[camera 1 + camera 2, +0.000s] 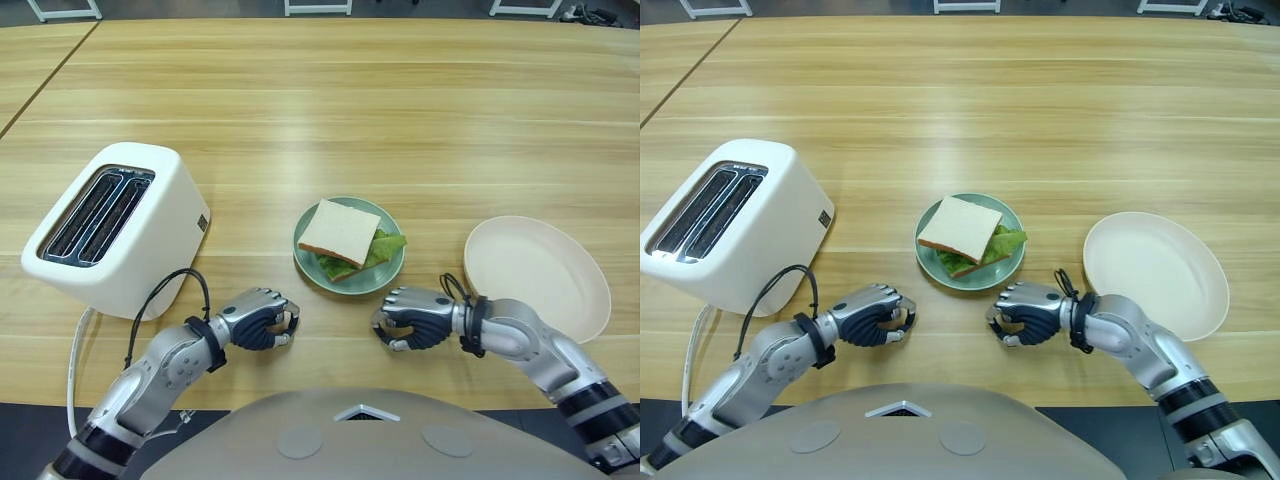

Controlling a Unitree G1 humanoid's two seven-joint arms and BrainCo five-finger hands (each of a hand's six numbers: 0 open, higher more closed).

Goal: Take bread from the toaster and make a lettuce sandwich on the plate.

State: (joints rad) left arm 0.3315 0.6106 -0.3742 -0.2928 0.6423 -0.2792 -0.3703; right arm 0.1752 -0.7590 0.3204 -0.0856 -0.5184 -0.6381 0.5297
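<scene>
While left hand and right hand sit clenched, empty, sandwich on green plate just beyond, toaster at left

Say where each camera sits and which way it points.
Left eye view: on the head, looking forward and down at the table; toaster, sandwich on a plate, pale dish; left hand and right hand, both curled shut, with forearms.
Right eye view: same head, slightly to the right, same aim; same hands and forearms.
Shared: everything, sitting a bit further left in the right eye view.
</scene>
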